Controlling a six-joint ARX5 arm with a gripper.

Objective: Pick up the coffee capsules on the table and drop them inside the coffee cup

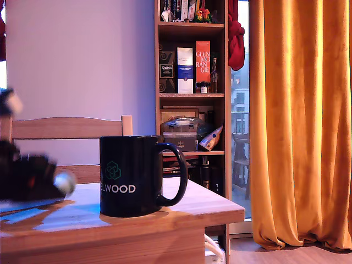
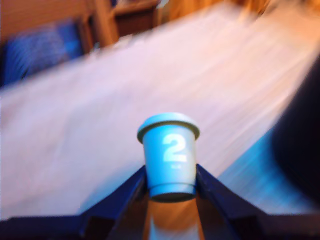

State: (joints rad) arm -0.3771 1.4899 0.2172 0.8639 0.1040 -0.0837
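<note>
Nearest the wrist camera, the two dark fingers [image 2: 207, 187] pinch the narrow base of a blue coffee capsule [image 2: 169, 155] marked with a white "2", its flared rim pointing away from the camera. The light wooden tabletop [image 1: 192, 206] lies blurred beneath. In the exterior view the gripper [image 1: 58, 181] hangs at the exterior view's left, just beside the black coffee cup [image 1: 132, 176], whose handle points right. Behind stand a chair [image 1: 66, 127], a bookshelf [image 1: 191, 82] and an orange curtain [image 1: 300, 121]. Bare tabletop lies right of the cup, up to the edge.

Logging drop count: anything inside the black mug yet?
Cannot tell. The coffee cup is seen side-on, its interior hidden behind its wall. One blue capsule sits between the gripper fingers.
</note>
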